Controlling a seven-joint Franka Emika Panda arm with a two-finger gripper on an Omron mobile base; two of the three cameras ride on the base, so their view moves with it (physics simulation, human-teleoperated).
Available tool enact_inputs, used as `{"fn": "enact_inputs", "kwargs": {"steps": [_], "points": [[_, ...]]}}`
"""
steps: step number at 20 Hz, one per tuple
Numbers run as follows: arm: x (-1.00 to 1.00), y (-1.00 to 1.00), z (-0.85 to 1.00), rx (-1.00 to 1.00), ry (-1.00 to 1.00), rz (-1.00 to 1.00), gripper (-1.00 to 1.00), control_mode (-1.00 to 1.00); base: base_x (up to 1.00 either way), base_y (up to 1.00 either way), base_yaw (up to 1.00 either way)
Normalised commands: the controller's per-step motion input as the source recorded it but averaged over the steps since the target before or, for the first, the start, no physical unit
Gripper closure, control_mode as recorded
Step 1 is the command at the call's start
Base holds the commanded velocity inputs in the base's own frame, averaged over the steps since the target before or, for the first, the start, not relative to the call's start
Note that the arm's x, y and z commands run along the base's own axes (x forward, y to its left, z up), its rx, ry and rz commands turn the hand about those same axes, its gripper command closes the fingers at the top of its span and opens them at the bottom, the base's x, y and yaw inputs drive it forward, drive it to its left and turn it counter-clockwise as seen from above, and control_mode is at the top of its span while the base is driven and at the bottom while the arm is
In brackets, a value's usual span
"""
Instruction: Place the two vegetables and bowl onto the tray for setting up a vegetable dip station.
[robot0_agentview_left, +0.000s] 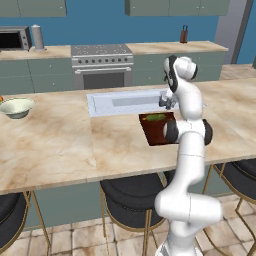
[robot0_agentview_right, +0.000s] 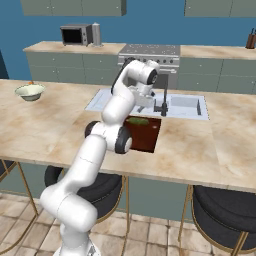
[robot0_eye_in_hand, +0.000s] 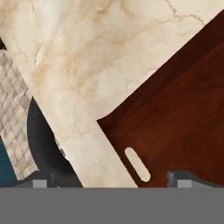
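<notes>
1. Since the green cucumber-like piece (robot0_agentview_left: 155, 117) already lies on the dark reddish-brown tray (robot0_agentview_left: 152, 132), at the tray's edge nearest the sink (robot0_agentview_left: 107, 104), 1 of the 3 items looks placed; 2 remain.
2. The claw (robot0_agentview_right: 146, 103) hangs above the tray on its sink side. In the hand view its 2 tips stand wide apart with nothing between them, over the tray corner that carries the slot (robot0_eye_in_hand: 137, 164).
3. The bowl (robot0_agentview_left: 16, 107) sits on the bench (robot0_agentview_left: 60, 140) well apart from the tray, far along the bench to the arm's left. A small orange speck (robot0_agentview_left: 1, 98) just beside the bowl, on the side away from the tray, is probably the carrot-like piece; it is too small to be sure.
4. Judged from this, the step in hand falls between a finished placement and the next pick.
5. The next move calls for reaching the bowl end of the bench, likely by driving the base, since bowl and orange piece look beyond the arm's stretch from the tray.
6. The bowl's flared rim suggests a rim grasp with the claw kept wide.
</notes>
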Motion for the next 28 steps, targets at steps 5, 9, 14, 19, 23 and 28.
{"fn": "enact_inputs", "kwargs": {"steps": [5, 9, 14, 19, 23, 28], "points": [[-1.00, 0.21, 0.00, -0.13, -0.18, -0.38, -1.00, -1.00, 0.00, 0.00, 0.00], [-1.00, 0.36, 0.00, -0.25, -0.29, -0.33, -1.00, -1.00, 0.00, 0.00, 0.00], [-1.00, 0.46, 0.00, -0.28, -0.28, -0.35, -1.00, -1.00, 0.00, 0.00, 0.00], [-1.00, 0.21, 0.00, -0.31, -0.32, -0.33, -1.00, -1.00, 0.00, 0.00, 0.00], [-1.00, 0.16, 0.00, -0.30, -0.49, -0.26, -1.00, -1.00, 0.00, 0.00, 0.00], [-1.00, 0.23, 0.00, -0.29, -0.55, -0.23, -1.00, -1.00, 0.00, 0.00, 0.00]]}}
